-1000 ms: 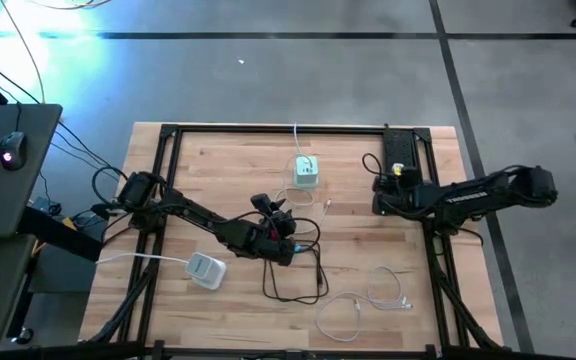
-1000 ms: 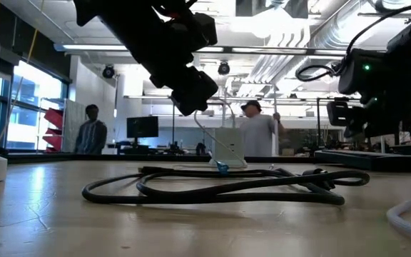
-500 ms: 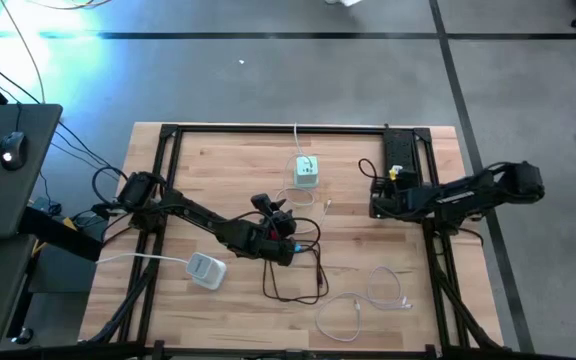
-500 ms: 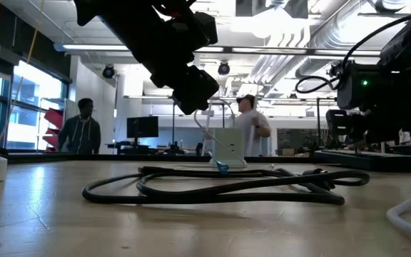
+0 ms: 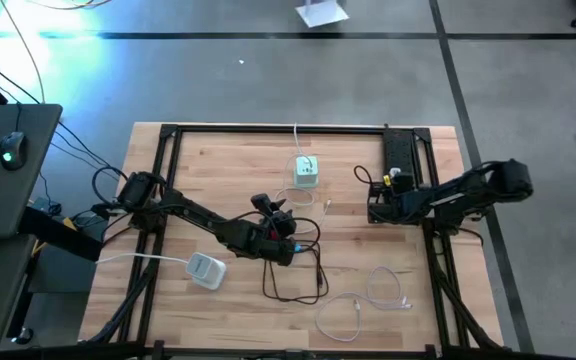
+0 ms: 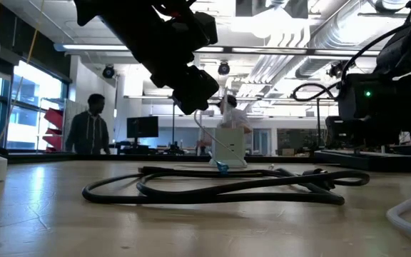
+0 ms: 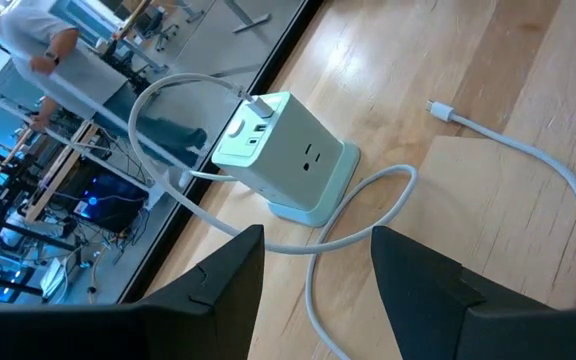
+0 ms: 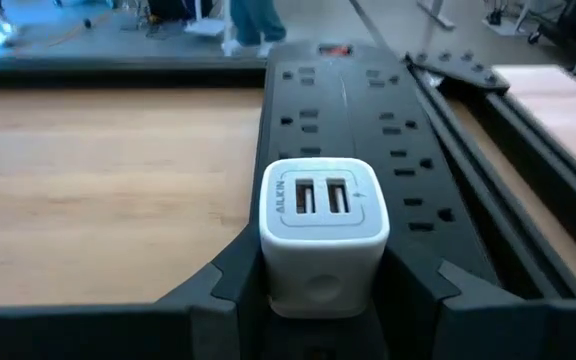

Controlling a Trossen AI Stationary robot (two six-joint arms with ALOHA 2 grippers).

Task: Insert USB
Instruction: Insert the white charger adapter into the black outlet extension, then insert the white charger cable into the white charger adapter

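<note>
My right gripper (image 8: 323, 300) is shut on a white USB charger block (image 8: 323, 215) with two ports, at the near end of a black power strip (image 8: 368, 110) by the table's right side (image 5: 398, 160). My left gripper (image 7: 316, 290) stands open above mid-table (image 5: 283, 215). It faces a pale green charger cube (image 7: 288, 155) that sits on its base with a white cable plugged into it. A loose white cable lies on the wood, its USB plug (image 7: 438, 108) free. Part of that cable runs under the open fingers. My right gripper pinches the white charger block by its two opposite sides (image 8: 271, 265) between the two fingers. The fingers slant down, pointing along the power strip toward the table's far edge. The block's port face (image 8: 320, 198) is turned up and back toward the gripper.
A black cable coil (image 5: 293, 270) lies near mid-table (image 6: 220, 187). A white adapter (image 5: 205, 270) with its cord sits at the near left. A loose white cable (image 5: 368, 300) lies at the near right. People move in the room beyond the table (image 6: 91, 132).
My right gripper has sunk a little toward the table and the power strip, with the white charger block still between its fingers. A person in the room behind has walked across.
</note>
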